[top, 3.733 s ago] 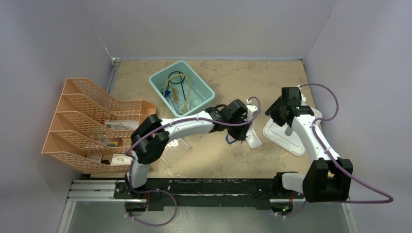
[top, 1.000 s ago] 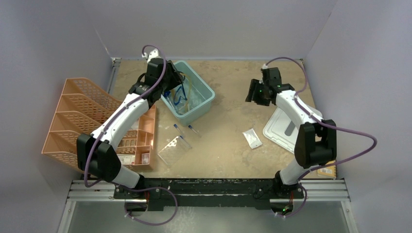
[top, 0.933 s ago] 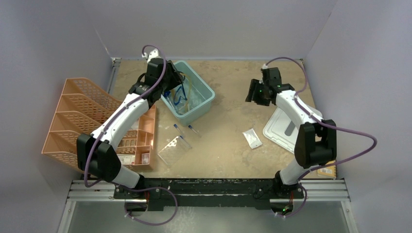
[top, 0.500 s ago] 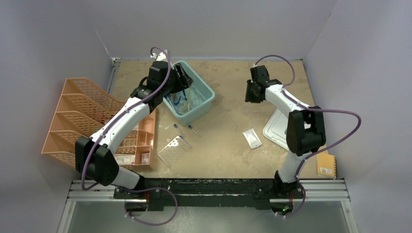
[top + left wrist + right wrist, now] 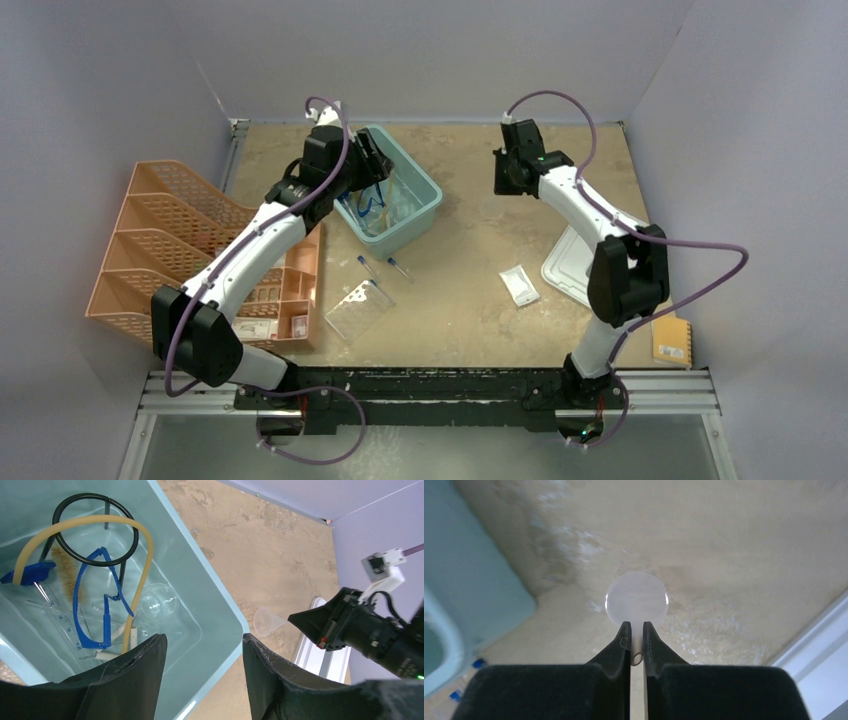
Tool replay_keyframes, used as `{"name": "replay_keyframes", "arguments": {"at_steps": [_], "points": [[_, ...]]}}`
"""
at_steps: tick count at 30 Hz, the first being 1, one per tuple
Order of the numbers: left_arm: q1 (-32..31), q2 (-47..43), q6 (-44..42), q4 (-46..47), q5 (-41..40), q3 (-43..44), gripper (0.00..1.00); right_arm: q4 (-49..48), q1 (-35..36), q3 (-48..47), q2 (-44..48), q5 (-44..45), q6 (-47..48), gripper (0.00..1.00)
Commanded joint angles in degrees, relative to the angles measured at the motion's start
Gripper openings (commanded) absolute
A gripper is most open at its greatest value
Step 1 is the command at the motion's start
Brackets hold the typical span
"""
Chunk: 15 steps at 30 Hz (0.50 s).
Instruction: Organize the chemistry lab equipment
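My right gripper is shut on the stem of a small translucent white funnel, whose mouth is held in the air above the table. The same funnel shows in the left wrist view, right of the teal bin. My left gripper hangs open over the bin, holding nothing. Inside the bin lie the black wire ring stand, amber rubber tubing, blue-framed safety glasses and a bristle brush. Three blue-capped tubes and the clear rack lie on the table.
The orange mesh organizer stands at the left. The pale grey lid lies at the right, with a white packet beside it. A notebook sits by the right wall. The teal bin stands at the back centre.
My right gripper has swung towards the back left and its jaws have shut on the funnel's stem. The left gripper has moved over the bin and opened.
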<state>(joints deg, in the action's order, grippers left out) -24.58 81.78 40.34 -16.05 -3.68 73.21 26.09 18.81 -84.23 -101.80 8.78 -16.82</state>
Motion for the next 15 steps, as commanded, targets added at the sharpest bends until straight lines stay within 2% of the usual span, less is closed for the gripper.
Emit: {"name": "replay_keyframes", "arguments": {"at_steps": [1, 4, 8, 15], "points": [[-0.12, -2.87, -1.86, -1.07, -4.12, 1.6, 0.57, -7.04, 4.23, -3.88, 10.29, -5.1, 5.0, 0.0], [0.25, -3.88, -0.89, -3.06, -9.6, 1.43, 0.57, -13.37, 7.72, -3.48, 13.87, -7.97, 7.28, 0.0], [1.67, -5.76, 0.59, -5.01, -15.75, 0.38, 0.55, -16.82, 10.87, -6.38, 14.17, -10.74, 7.16, 0.0], [3.5, -9.43, 3.35, -8.88, -26.46, -1.3, 0.48, -16.45, 18.04, -15.4, 5.25, -13.95, 7.97, 0.0]]}}
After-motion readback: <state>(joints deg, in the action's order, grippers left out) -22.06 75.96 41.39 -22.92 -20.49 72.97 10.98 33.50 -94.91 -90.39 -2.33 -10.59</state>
